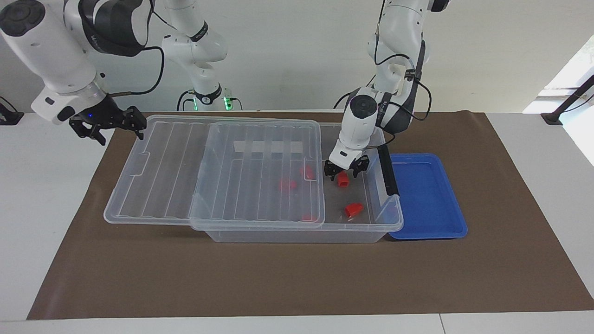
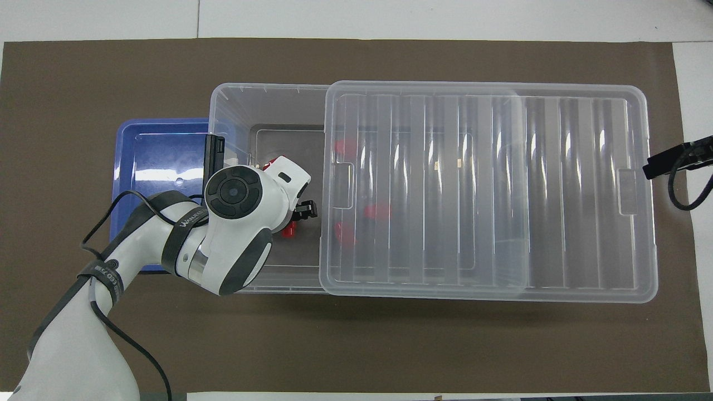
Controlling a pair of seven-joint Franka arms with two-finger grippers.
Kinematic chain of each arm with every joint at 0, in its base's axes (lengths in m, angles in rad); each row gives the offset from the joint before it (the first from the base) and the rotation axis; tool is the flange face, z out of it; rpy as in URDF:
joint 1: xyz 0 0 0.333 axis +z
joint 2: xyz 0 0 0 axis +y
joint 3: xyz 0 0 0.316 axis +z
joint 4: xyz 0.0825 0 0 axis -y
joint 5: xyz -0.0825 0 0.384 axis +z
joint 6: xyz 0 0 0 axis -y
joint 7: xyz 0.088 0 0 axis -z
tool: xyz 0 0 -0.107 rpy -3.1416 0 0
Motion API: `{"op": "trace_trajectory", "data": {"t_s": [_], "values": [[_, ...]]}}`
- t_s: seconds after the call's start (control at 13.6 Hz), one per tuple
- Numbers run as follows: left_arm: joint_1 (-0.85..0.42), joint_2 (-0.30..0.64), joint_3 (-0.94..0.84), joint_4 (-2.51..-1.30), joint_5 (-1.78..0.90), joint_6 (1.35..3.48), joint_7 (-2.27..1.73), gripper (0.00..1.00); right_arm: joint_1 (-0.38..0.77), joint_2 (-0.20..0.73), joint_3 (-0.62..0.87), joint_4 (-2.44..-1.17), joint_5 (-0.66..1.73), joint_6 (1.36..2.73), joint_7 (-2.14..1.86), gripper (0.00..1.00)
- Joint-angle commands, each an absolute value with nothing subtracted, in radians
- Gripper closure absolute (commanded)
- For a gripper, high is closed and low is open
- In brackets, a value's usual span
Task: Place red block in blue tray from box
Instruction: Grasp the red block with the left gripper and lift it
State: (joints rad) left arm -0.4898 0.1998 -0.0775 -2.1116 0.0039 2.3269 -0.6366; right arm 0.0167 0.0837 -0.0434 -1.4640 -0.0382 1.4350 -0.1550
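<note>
The clear box point(image 1: 374, 227) has its ribbed lid point(image 1: 162, 176) slid toward the right arm's end, leaving the end beside the blue tray point(image 1: 427, 195) uncovered. My left gripper point(image 1: 343, 170) is down in the uncovered part, open, with a finger on each side of a red block point(image 1: 342, 179). That block peeks out under the hand in the overhead view point(image 2: 288, 230). A second red block point(image 1: 353, 209) lies uncovered farther from the robots. Three more red blocks show through the lid point(image 2: 484, 189). My right gripper point(image 1: 111, 124) is open and empty, up over the lid's free end.
The blue tray point(image 2: 156, 150) is empty and touches the box at the left arm's end. The box's black latch handle point(image 1: 387, 171) stands between the left gripper and the tray. A brown mat point(image 1: 297, 273) covers the table.
</note>
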Motion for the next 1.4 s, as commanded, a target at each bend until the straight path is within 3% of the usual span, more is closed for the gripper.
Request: {"op": "trace_trajectory", "data": {"t_s": [0.0, 0.07, 0.15, 0.3, 0.74, 0.96, 1.33], "values": [[-0.505, 0.187, -0.064, -2.157, 0.015, 2.376, -0.658, 0.27, 0.028, 0.097, -0.029, -1.430, -0.020, 1.387, -0.062, 0.00], [-0.506, 0.189, -0.064, -2.166, 0.017, 2.375, -0.660, 0.27, 0.029, 0.088, -0.026, -1.430, -0.020, 1.384, -0.058, 0.00], [-0.514, 0.192, -0.063, -2.166, 0.018, 2.381, -0.672, 0.34, 0.029, 0.078, -0.020, -1.431, -0.020, 1.370, -0.057, 0.00], [-0.517, 0.192, -0.063, -2.163, 0.020, 2.367, -0.710, 1.00, 0.034, 0.058, -0.017, -1.443, -0.035, 1.368, -0.049, 0.00], [-0.503, 0.057, -0.061, -2.135, 0.020, 2.217, -0.744, 1.00, 0.048, 0.048, -0.028, -1.447, -0.038, 1.347, -0.031, 0.00], [-0.497, -0.014, -0.057, -2.065, 0.020, 2.062, -0.738, 1.00, 0.048, 0.051, -0.020, -1.447, -0.037, 1.361, -0.009, 0.00], [-0.401, -0.133, -0.054, -2.022, 0.020, 1.948, -0.662, 1.00, 0.046, 0.052, -0.029, -1.447, -0.035, 1.362, -0.011, 0.00]]}}
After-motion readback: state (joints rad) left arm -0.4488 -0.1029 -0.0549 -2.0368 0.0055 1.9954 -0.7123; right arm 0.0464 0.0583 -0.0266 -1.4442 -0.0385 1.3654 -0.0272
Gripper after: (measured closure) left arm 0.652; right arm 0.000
